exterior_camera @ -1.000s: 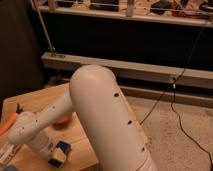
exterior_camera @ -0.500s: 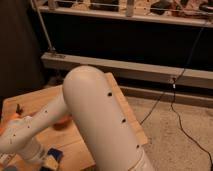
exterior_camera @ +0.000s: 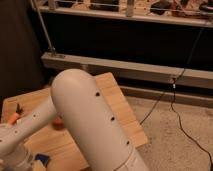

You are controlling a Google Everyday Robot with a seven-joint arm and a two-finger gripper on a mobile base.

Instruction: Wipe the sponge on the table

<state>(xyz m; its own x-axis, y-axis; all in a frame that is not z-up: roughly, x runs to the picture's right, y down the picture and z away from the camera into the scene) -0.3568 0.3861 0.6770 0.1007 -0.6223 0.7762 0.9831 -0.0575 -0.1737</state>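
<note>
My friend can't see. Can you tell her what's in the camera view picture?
A big white robot arm bends down over a wooden table, its tool low at the bottom left edge beside a bit of blue sponge. A small orange bowl peeks out behind the arm.

Arm (exterior_camera: 90, 125): smooth white tubular shells, rounded cap, few small dark screw holes. End effector (exterior_camera: 30, 164) low over worktop (exterior_camera: 116, 100), left side.

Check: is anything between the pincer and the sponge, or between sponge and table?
Nothing visible. The pincer is at the bottom-left edge, right at the blue sponge, low over the table. The orange bowl sits farther back, clear of them.
</note>
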